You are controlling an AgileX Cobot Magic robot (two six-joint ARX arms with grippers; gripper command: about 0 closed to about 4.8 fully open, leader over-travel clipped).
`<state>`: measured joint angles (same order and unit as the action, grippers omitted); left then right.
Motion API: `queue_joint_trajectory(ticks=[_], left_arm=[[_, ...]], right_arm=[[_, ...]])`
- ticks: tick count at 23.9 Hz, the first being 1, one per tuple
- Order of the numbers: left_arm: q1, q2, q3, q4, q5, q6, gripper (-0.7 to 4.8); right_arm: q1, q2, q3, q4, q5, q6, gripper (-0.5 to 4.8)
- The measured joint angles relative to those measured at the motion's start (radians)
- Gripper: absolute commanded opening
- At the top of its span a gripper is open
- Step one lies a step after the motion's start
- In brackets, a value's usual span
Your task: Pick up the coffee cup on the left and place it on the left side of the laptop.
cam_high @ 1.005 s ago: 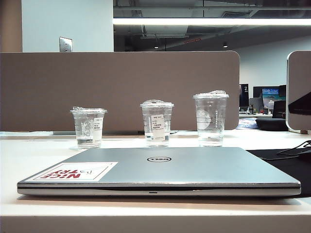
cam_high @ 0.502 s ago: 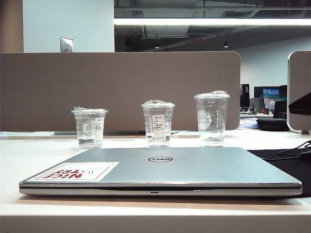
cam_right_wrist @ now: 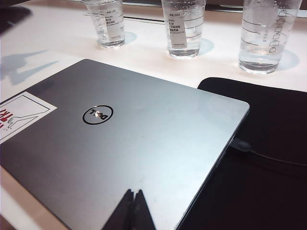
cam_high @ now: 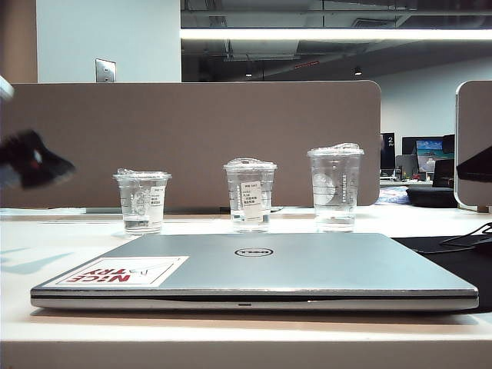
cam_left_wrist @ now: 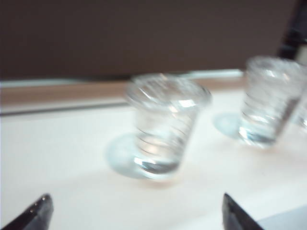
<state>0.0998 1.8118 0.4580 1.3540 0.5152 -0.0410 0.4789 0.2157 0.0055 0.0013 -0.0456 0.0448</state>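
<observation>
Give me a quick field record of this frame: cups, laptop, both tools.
coffee cup: leftmost of three, upright on the table, behind the laptop, untouched
dome-lidded cup: middle, upright
tallest cup: rightmost, upright
laptop: closed, flat, sticker on its near left corner
black mat: under the laptop's right edge
left tool: jaws wide open, empty, short of the coffee cup, blurred at the exterior view's left edge
right tool: shut, empty, over the laptop's near edge
task state: cup not yet picked

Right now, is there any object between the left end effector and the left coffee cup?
Nothing visible. The left end effector is open, and only bare table lies between it and the coffee cup. The dome-lidded cup stands off to one side.
</observation>
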Motion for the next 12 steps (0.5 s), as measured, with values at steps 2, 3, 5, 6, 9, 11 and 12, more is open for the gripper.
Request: queue_joint_trajectory(ticks=[2,3,5,6,9,11,12], left_arm=[[0.000,0.093,0.065,-0.004,0.057,0.000,4.79],[0.000,0.127,0.088,-0.004,0.074,0.000,4.79],[0.000,0.199,0.150,-0.004,0.093,0.000,4.79],[0.000,0.222,0.174,-0.005,0.095,0.000,4.79],[0.000,0.280,0.241,-0.003,0.095,0.000,4.79],[0.000,0.343,0.326,-0.012,0.084,0.000,4.79],[0.000,0.364,0.370,-0.039,0.083,0.001,4.79]], right_arm=[[0.000,0.000,0.000,0.000,0.000,0.000,-0.05],[0.000,0.000,0.000,0.000,0.000,0.000,-0.05],[0.000,0.000,0.000,0.000,0.000,0.000,-0.05],[0.000,0.000,0.000,0.000,0.000,0.000,-0.05],[0.000,0.000,0.000,0.000,0.000,0.000,-0.05],[0.000,0.000,0.000,0.000,0.000,0.000,-0.05],[0.000,0.000,0.000,0.000,0.000,0.000,-0.05]])
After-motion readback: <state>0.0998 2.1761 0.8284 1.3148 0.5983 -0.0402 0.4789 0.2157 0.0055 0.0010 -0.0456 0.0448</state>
